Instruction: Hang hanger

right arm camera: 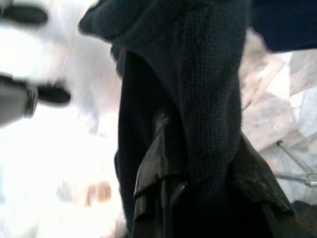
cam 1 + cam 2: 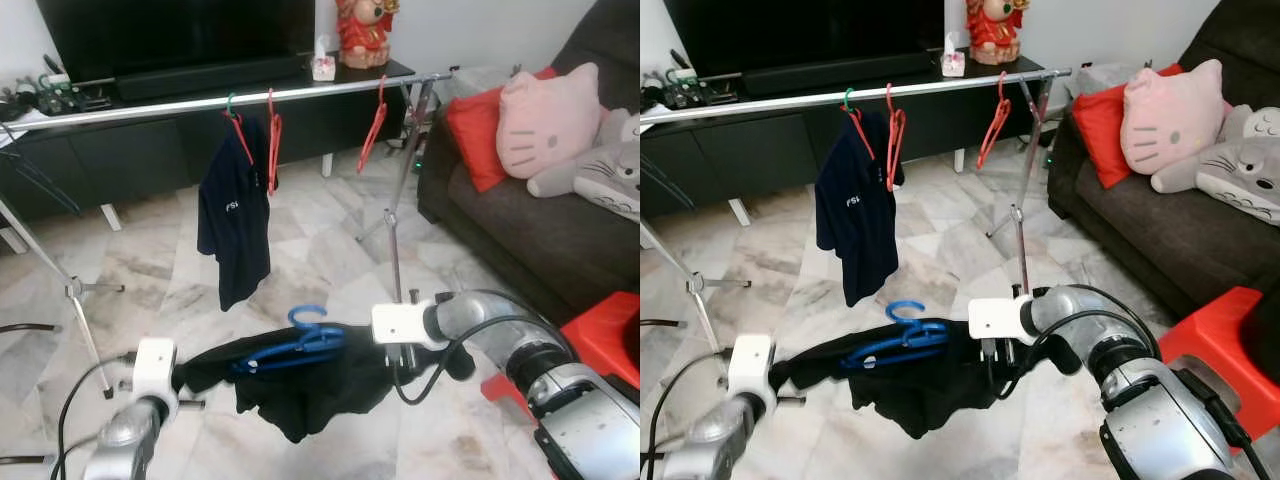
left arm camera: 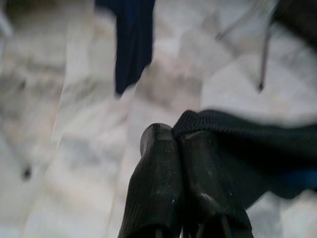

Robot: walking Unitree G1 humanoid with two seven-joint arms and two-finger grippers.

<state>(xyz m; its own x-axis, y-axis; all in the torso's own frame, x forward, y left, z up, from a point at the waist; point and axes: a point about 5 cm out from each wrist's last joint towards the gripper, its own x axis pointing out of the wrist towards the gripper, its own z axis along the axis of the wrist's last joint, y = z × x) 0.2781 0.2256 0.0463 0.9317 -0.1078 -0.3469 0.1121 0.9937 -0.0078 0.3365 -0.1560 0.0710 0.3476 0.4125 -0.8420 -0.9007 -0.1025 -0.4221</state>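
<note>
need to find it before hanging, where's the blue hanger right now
In the left eye view the blue hanger sits low and central, inside the black garment stretched between the left gripper and right gripper, in front of the clothes rail.

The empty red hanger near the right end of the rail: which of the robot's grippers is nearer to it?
Right. The right gripper holds the dark shirt almost below the red hanger; the left gripper grips the shirt's other end, farther to the left.
</note>
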